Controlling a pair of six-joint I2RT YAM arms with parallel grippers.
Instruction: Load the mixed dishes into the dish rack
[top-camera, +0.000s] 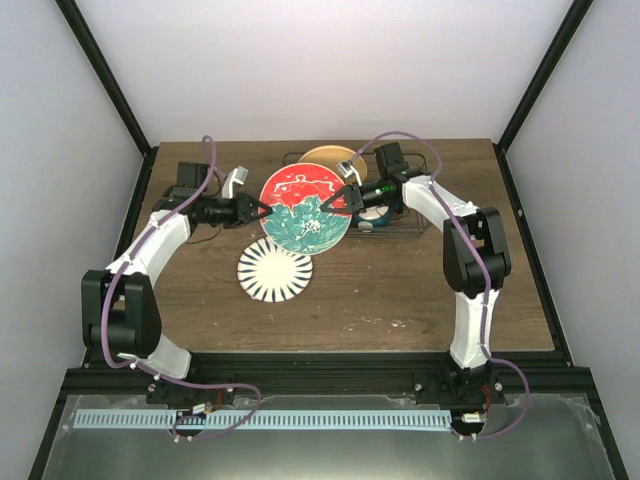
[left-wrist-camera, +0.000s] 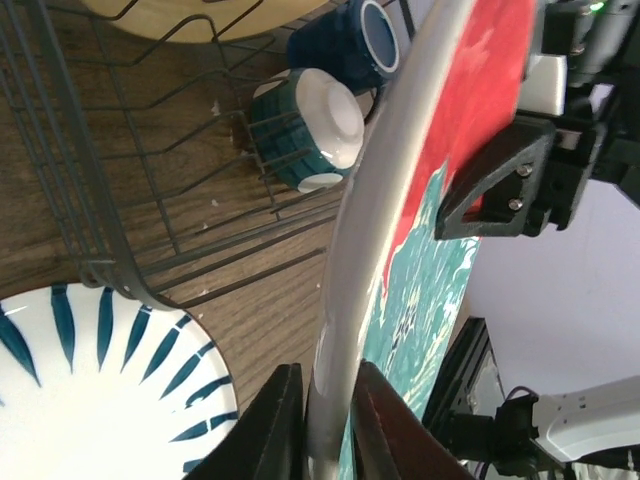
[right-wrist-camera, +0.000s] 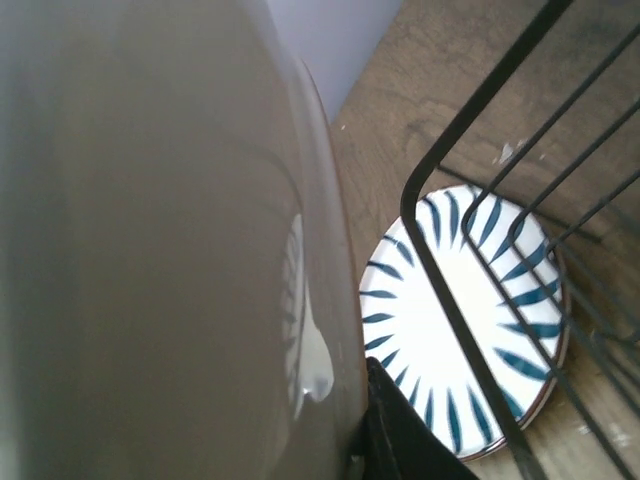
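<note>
The red-and-teal floral plate (top-camera: 305, 208) is held tilted above the table by both grippers at the left end of the dish rack (top-camera: 405, 228). My left gripper (top-camera: 262, 212) is shut on its left rim; the rim (left-wrist-camera: 345, 300) sits between my fingers (left-wrist-camera: 275, 430). My right gripper (top-camera: 337, 200) grips the right rim; one dark finger (right-wrist-camera: 400, 435) presses the plate's grey underside (right-wrist-camera: 150, 240), the other is hidden. The orange-yellow plate (top-camera: 330, 157), the dark blue mug (left-wrist-camera: 350, 40) and a small bowl (left-wrist-camera: 305, 125), white inside and teal-striped outside, are in the rack.
A white plate with blue rays (top-camera: 275, 270) lies flat on the wooden table just in front of the held plate; it also shows in the left wrist view (left-wrist-camera: 90, 390) and behind the rack wires (right-wrist-camera: 470, 300) in the right wrist view. Black frame posts flank the table.
</note>
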